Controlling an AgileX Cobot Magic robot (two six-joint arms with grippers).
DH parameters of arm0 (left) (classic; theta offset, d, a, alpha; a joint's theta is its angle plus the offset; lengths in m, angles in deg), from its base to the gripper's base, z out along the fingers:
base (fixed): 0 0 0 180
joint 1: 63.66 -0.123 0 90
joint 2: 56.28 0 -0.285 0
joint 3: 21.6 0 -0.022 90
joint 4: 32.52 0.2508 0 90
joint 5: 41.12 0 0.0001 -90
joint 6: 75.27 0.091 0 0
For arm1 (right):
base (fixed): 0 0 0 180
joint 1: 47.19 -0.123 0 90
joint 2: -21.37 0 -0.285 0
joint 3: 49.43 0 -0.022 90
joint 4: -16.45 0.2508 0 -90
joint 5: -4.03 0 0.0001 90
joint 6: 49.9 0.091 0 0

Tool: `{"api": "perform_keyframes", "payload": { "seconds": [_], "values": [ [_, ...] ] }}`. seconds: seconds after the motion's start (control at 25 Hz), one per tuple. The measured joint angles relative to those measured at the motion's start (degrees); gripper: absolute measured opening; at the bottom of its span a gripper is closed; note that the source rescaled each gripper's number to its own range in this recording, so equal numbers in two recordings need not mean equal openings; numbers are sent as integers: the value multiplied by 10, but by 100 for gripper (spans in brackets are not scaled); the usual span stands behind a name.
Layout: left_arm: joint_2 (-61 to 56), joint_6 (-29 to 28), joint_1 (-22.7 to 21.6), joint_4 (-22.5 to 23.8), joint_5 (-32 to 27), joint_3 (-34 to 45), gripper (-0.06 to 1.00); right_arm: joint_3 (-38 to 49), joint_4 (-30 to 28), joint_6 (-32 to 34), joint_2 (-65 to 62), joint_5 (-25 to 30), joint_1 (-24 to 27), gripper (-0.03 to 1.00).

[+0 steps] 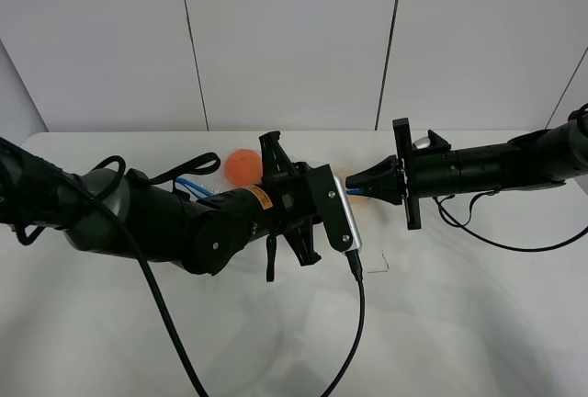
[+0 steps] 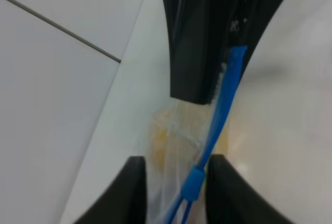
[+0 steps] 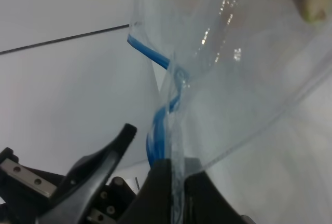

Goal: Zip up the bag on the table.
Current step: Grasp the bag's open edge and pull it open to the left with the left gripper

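The bag (image 3: 233, 79) is lifted off the white table (image 1: 459, 305) near its middle, strung between the two arms. An orange (image 1: 243, 166) shows through the plastic on the far side of the left arm. Its blue zipper strip (image 2: 220, 115) is the long axis to watch: it runs taut from one gripper straight to the other, across the table. The right gripper (image 3: 174, 164) is pinched tight on the bag's edge at one end of that strip, anchoring it. The slider (image 2: 194, 182) sits right between the fingers of the left gripper (image 2: 176, 159), so that arm is the nearer one. Those fingers stand apart on either side, one pad close against the slider and the other with a clear gap, so I'd say nothing is gripped yet. Behind the slider, toward the left wrist, the strip seems to split into two strands. By my reckoning the pull should go that way, away from the right's pinch.
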Motion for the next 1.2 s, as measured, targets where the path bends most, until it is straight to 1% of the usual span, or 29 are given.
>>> {"api": "perform_keyframes", "payload": {
  "seconds": [0.12,0.32,0.36,0.48,0.52,0.72,0.92,1.08,1.2],
  "values": [
    [0,0,0,0,0,0,28,0,2,0,0,0,0,0],
    [0,8,0,0,-1,0,24,0,3,1,0,0,0,0],
    [0,9,0,0,-2,0,21,0,3,1,0,0,0,0],
    [0,9,0,0,-6,0,3,0,4,1,0,0,0,0],
    [0,11,0,0,-6,0,0,0,4,1,0,0,0,0],
    [0,13,0,0,-6,0,0,0,4,1,0,0,0,0],
    [0,49,-6,1,-6,0,0,0,5,1,0,0,0,0],
    [-1,74,-20,3,-6,2,0,0,12,1,0,-1,0,0],
    [-9,88,-38,5,-4,19,0,0,14,1,0,-2,0,0]
  ]
}}
